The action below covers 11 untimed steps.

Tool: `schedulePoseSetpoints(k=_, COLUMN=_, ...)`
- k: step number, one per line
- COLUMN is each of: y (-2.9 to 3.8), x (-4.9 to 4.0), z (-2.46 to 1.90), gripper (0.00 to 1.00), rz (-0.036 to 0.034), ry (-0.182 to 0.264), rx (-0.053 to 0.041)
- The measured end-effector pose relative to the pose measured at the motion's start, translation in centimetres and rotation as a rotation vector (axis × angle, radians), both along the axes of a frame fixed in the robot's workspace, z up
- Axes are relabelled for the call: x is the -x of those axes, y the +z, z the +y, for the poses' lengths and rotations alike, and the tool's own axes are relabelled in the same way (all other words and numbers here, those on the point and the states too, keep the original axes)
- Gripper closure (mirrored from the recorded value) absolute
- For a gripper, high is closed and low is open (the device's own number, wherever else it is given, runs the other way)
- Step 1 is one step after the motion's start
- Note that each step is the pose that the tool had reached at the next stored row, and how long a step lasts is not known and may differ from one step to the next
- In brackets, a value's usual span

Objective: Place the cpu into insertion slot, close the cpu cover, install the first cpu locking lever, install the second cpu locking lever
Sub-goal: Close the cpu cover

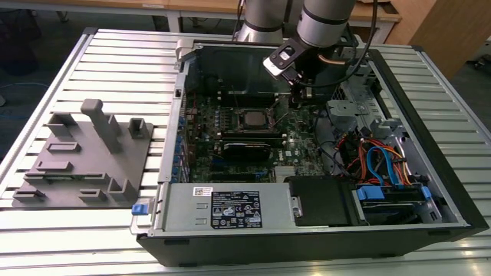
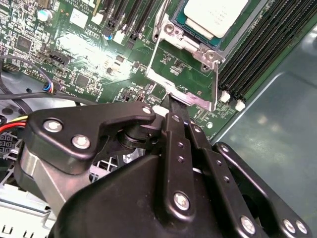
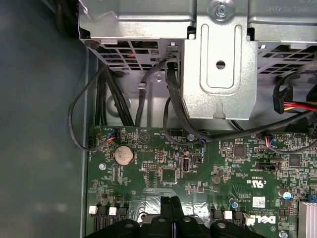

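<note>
Because the chip already lies flat in the socket, pale top up, we judge the first step done and the work to be on the cover. In the second wrist view the cover stands swung up off the socket, hinged at the socket's edge. We see green board through its square window, so it is not yet closed.

The gripper meets the cover's free edge. In both wrist views its jaws are clenched together with no gap that we can see, and the tip touches the small tab in the middle of that edge. Whether a sliver of the tab is nipped between them we cannot tell. We take the narrow, closed tip to be the reason for this pose: it fits against a thin metal lip where spread fingers would not.

In the exterior view the gripper hangs inside the open case, just to the exterior view's right of the chip and toward the far side.

Room is tight. Long black memory slots run just beside the socket, with a bare grey panel beyond them. Loose cables and a metal drive cage sit near the gripper's body. The open room lies above the socket. The grey box at the case's near edge stands well apart from the work. So does the grey fixture on the table, at the exterior view's left.
</note>
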<state>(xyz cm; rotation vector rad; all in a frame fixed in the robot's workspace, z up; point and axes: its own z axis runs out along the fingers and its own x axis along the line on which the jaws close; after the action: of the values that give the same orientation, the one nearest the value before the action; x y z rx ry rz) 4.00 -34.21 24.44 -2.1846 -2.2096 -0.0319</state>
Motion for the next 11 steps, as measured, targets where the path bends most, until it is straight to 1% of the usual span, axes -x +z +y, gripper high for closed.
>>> schedulePoseSetpoints(k=11, y=0.00, x=0.52, z=0.00, gripper=0.90, rz=0.0000, ry=0.000, rx=0.0000)
